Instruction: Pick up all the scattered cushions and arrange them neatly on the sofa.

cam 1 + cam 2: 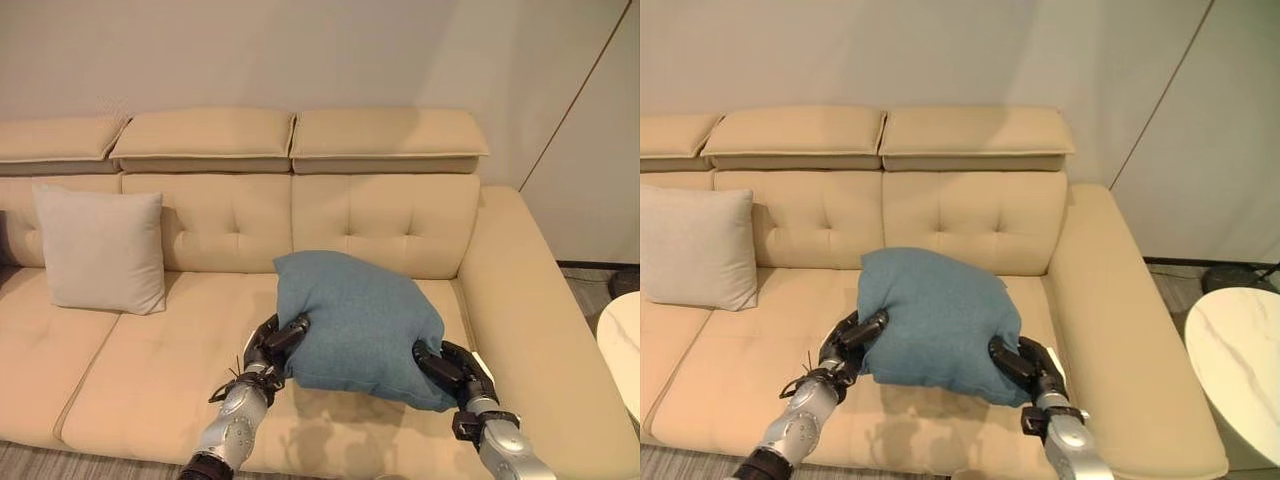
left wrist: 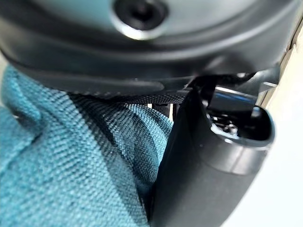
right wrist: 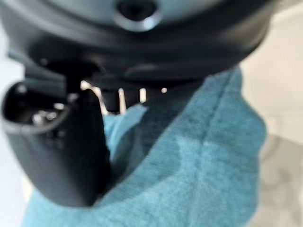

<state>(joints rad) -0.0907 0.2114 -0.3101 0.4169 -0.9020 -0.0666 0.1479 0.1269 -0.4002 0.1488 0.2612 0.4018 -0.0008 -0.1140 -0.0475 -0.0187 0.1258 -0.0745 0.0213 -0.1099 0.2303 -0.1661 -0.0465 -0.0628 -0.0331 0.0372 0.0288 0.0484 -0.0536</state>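
Right now the soft teal-blue woven cushion [image 1: 358, 325] hangs between both hands just above the seat of the tufted beige sofa [image 1: 390, 215], its top leaning toward the backrest behind it. Each hand pinches a lower corner with curled fingers: left hand [image 1: 275, 343] on the near left corner, right hand [image 1: 452, 366] on the right. A pale grey square cushion [image 1: 102, 248] already stands against the backrest, well apart to the left.
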